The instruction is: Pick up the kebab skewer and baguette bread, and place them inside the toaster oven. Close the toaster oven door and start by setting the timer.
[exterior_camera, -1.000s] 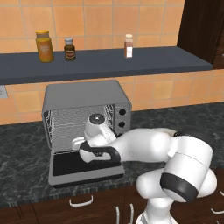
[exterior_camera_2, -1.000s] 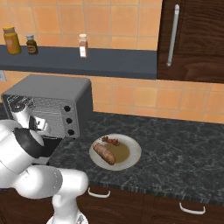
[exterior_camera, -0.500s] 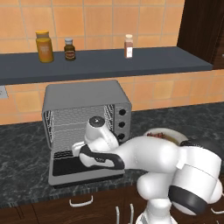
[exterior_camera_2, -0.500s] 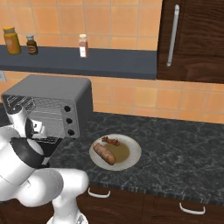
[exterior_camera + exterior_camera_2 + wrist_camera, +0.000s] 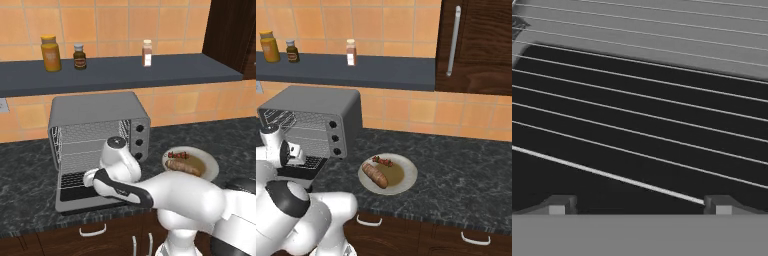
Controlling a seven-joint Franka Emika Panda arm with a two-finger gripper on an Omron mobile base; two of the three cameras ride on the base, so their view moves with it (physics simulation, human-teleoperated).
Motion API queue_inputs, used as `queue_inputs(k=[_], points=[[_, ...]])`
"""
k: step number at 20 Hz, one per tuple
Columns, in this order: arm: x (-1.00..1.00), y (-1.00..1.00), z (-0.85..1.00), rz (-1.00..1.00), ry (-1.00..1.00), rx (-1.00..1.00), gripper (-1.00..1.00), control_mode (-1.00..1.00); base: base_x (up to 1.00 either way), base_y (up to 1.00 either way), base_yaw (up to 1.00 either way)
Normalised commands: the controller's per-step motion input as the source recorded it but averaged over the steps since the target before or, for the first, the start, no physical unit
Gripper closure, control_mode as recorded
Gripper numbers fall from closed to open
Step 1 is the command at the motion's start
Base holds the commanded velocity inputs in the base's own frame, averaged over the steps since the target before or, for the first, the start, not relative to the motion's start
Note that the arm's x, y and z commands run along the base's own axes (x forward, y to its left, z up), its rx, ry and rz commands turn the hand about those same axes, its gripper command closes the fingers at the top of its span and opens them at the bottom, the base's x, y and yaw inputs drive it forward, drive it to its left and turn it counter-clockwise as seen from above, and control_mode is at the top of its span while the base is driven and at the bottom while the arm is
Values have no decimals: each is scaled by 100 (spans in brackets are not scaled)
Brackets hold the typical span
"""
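both pincer (image 5: 640,207) tips wide apart, just above toaster oven (image 5: 100,131) wire rack (image 5: 637,115)

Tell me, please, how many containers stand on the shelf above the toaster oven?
3: a large yellow jar at the left, a small dark jar beside it, and a shaker further right.

This is a rendered home kitchen. A dark speckled stone counter (image 5: 466,175) runs across the lower frame, with brown drawers (image 5: 421,237) below it. Orange wall tiles (image 5: 115,22) fill the upper frame behind a dark shelf (image 5: 125,75) holding spice jars (image 5: 51,52). A grey toaster oven (image 5: 97,145) sits at centre left, and a dark wood cabinet (image 5: 476,45) hangs at upper right.
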Motion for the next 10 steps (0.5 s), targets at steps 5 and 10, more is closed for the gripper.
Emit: queue_inputs(k=[5, 10], points=[[-79, -13, -13, 2, -1, 3, -100, -100, 0, 0, 0], [-40, -64, 81, 0, -5, 1, -100, -100, 0, 0, 0]])
